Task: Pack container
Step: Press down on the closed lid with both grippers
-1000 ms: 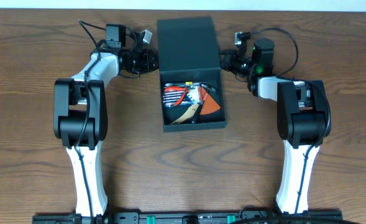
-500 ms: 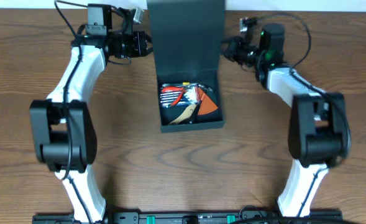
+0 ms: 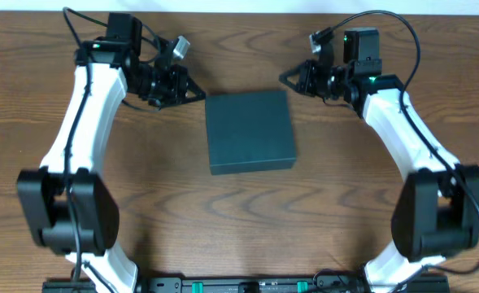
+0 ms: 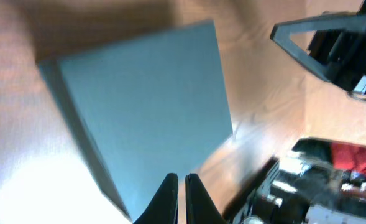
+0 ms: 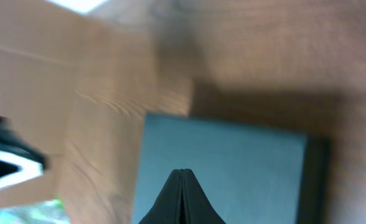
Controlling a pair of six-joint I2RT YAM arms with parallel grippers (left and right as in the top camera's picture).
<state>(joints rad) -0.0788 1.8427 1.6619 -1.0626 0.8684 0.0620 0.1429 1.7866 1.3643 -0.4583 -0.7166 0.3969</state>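
Container (image 3: 250, 131) lid now flat, earlier raised; left pincer (image 3: 201, 95) and right pincer (image 3: 283, 80) both closed, empty.

Container (image 3: 250, 130) inside hidden, wrist cams blurry

The container (image 3: 250, 132), its lid shut flat, is the one obstacle in the middle of the tabletop (image 3: 247, 224), with open wood in front of it and along both its sides for a pass. At its far edge the left pincer (image 3: 200, 94) hangs just beside the far-left corner and the right pincer (image 3: 284, 79) near the far-right corner, both closed to narrow points and apart from the box, leaving a lane between their tips. The left arm (image 3: 80, 138) and right arm (image 3: 410, 138) bow outward, fencing the tabletop's outer flanks.
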